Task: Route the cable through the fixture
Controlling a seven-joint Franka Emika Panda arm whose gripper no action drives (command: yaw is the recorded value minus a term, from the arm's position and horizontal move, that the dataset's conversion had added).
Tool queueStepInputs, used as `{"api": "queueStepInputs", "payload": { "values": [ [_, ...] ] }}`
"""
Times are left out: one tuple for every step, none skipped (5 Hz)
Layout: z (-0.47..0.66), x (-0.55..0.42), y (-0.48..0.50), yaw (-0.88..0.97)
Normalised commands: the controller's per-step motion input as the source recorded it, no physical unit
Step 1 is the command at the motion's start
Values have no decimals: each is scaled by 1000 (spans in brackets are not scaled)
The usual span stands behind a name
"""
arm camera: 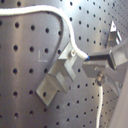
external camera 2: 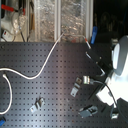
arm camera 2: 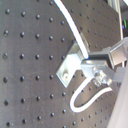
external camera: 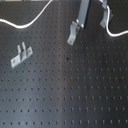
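The cable is a long white cord curving over the black pegboard. It also shows in the second exterior view. The fixture is a narrow grey clip near the first exterior view's top right. My gripper hangs just above it. In both wrist views the fingers are shut on the cable right beside the fixture. The cable passes over the fixture's upper end. Past the fingers it hangs in a loose loop.
A wider two-pronged grey bracket stands toward the first exterior view's left; it also shows in the second exterior view. Another grey clip is near the first exterior view's top middle. The white arm fills the second exterior view's right.
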Motion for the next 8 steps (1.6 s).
{"api": "queueStepInputs", "payload": {
  "values": [
    [29,275,-56,-548],
    [0,224,-119,-408],
    [3,-112,-196,-266],
    [5,-285,-260,-80],
    [11,-400,-192,0],
    [10,-317,-76,94],
    [10,-214,-216,137],
    [312,-50,-112,31]
  ]
}}
